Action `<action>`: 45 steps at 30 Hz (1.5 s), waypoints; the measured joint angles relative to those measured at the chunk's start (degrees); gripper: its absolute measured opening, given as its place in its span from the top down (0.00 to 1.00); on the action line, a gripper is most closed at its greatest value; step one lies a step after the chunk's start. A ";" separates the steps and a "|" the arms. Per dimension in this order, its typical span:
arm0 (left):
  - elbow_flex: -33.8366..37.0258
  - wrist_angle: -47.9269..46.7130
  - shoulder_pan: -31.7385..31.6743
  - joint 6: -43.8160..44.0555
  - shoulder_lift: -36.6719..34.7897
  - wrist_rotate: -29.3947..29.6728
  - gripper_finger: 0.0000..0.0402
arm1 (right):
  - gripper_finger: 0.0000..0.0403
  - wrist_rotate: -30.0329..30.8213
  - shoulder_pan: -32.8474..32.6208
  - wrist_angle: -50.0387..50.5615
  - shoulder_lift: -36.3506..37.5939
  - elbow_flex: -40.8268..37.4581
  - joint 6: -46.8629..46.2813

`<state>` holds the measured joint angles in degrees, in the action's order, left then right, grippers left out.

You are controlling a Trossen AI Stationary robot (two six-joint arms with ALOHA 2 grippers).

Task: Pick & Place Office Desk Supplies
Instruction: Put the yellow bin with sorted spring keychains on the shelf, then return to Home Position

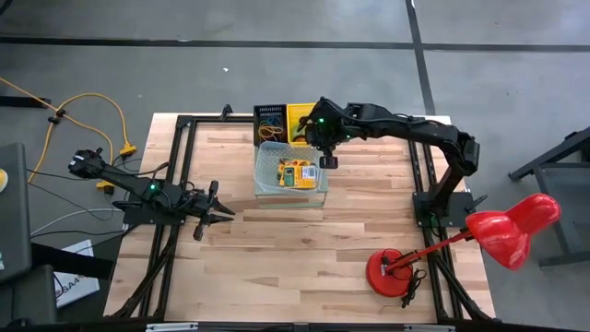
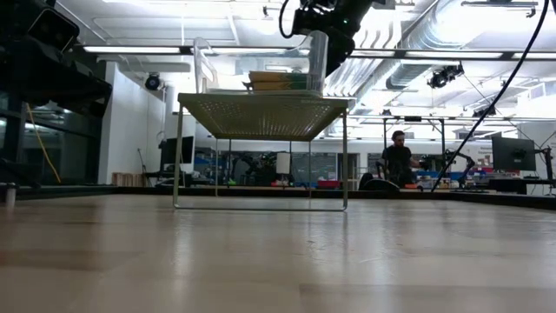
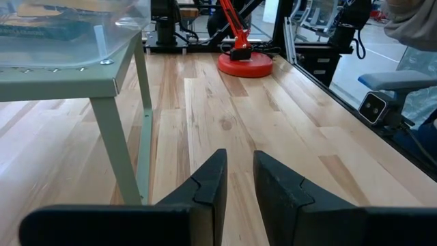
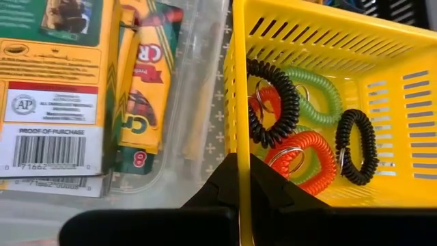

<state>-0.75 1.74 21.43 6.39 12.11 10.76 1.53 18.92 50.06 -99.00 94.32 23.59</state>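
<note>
Coiled elastic bands, black (image 4: 276, 102), green (image 4: 317, 92) and orange (image 4: 307, 160), lie in a yellow slotted basket (image 4: 382, 61) at the table's far side (image 1: 300, 118). Two yellow-and-green crayon boxes (image 4: 58, 82) lie flat in a clear bin on the pale-green perforated stand (image 1: 297, 173). My right gripper (image 4: 239, 184) points down at the basket's wall beside the bin and is shut. My left gripper (image 3: 237, 188) is open and low over the bare table near the stand's leg (image 3: 119, 147), touching nothing. My right gripper comes from above and is shut on the top edge of the yellow basket's side wall (image 4: 235, 147), next to the clear bin. A thin yellow strip shows between the two fingers. Whether the basket is lifted cannot be told.
A dark basket (image 1: 269, 118) stands left of the yellow one. The lamp's red base (image 1: 395, 272) and head (image 1: 507, 231) are at the table's right near corner. Black frame rails (image 1: 180, 175) run along the table's sides. Bare wood (image 1: 295, 258) lies in front of the stand.
</note>
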 joint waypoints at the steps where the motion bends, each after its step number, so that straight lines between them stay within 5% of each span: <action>1: 0.00 0.00 -0.01 0.00 0.01 0.00 0.83 | 0.99 -0.11 0.00 0.00 0.00 0.00 -0.02; 26: 0.00 0.00 0.00 0.00 0.00 -0.02 0.83 | 0.99 0.41 0.00 -0.52 0.06 -0.02 -1.07; 37: 0.00 0.00 0.00 0.00 0.00 0.00 0.83 | 0.80 0.03 0.00 -0.61 0.09 -0.02 -1.27; 45: 0.00 0.00 -0.02 0.00 0.00 0.00 0.83 | 0.76 0.01 0.00 -1.82 0.09 -0.02 -1.27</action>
<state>-0.75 1.74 21.41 6.39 12.11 10.76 1.54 18.92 48.25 -98.91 94.30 22.33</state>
